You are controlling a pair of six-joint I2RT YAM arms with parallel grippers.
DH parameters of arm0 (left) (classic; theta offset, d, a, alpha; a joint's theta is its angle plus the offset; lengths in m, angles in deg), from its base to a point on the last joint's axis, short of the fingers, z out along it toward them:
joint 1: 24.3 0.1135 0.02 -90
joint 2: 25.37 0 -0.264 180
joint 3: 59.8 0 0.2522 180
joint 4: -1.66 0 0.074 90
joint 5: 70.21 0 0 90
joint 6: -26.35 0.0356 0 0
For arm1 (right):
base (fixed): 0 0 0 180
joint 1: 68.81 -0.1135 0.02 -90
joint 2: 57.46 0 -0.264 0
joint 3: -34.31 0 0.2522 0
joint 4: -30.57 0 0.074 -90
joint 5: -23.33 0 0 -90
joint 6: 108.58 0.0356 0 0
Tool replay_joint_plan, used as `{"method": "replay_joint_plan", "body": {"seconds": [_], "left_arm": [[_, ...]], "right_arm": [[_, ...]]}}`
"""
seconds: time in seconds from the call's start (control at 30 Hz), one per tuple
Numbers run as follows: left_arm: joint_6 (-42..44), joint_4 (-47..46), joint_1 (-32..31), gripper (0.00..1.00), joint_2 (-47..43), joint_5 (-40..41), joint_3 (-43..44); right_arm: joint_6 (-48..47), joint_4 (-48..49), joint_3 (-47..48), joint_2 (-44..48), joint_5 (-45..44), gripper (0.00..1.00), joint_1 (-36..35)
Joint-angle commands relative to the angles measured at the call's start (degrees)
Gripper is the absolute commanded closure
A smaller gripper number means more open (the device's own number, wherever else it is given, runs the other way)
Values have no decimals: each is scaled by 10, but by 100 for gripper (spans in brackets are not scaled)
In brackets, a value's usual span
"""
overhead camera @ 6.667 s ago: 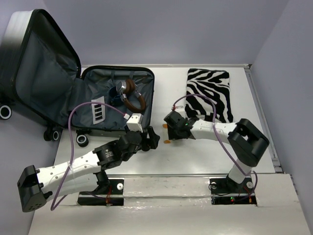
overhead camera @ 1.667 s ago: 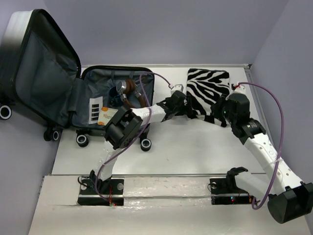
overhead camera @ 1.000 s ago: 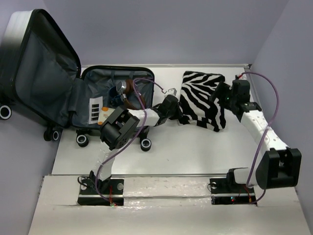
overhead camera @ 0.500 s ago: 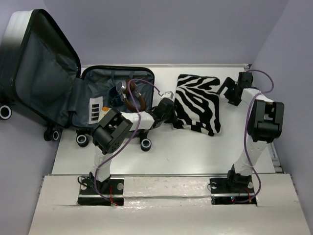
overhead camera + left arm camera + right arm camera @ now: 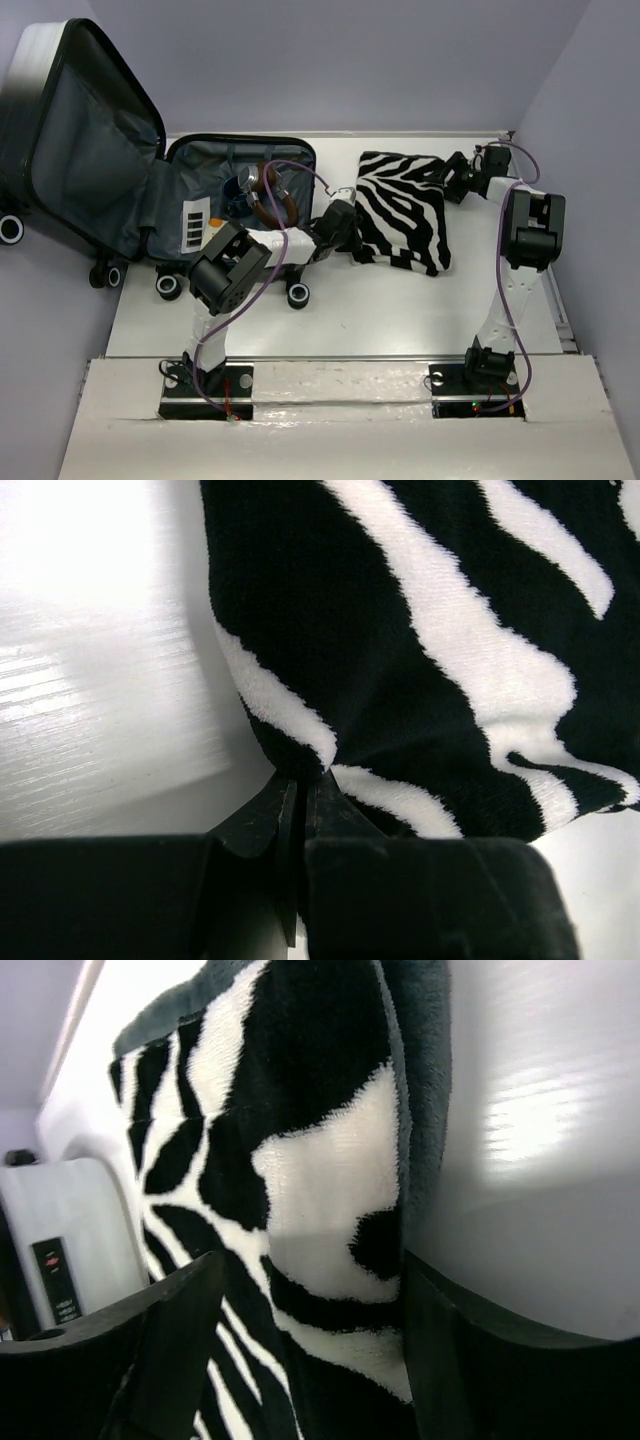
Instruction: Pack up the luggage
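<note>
Left pincer (image 5: 300, 785) clamped on zebra cloth's (image 5: 405, 205) left edge, right pincer (image 5: 310, 1280) agape astride its far-right corner, likely for lifting into luggage (image 5: 90, 150).

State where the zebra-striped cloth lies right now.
In the top view, the black-and-white zebra-striped plush cloth lies right of centre, just right of the open grey-lined hard-shell suitcase, its near-left corner pinched in the left claw.
</note>
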Motion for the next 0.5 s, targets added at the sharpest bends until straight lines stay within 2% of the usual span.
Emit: {"method": "replay_joint_plan", "body": {"seconds": [0.0, 0.13, 0.23, 0.27, 0.3, 0.47], "left_arm": [[16, 9, -1, 94, -5, -9, 31], [20, 12, -1, 94, -1, -10, 44], [27, 19, 0, 94, 8, -12, 56], [26, 20, 1, 94, 9, -12, 60], [26, 19, 2, 94, 11, -16, 63], [35, 30, 5, 94, -5, -22, 84]], "right_arm": [[33, -20, 9, -56, 76, 32, -14], [76, 29, 1, -71, 116, 54, -14], [115, 100, -14, -80, 145, 83, -14], [128, 128, -23, -78, 151, 89, -14], [146, 168, -35, -77, 171, 93, -14], [268, 404, -102, -35, 208, 93, -14]]}}
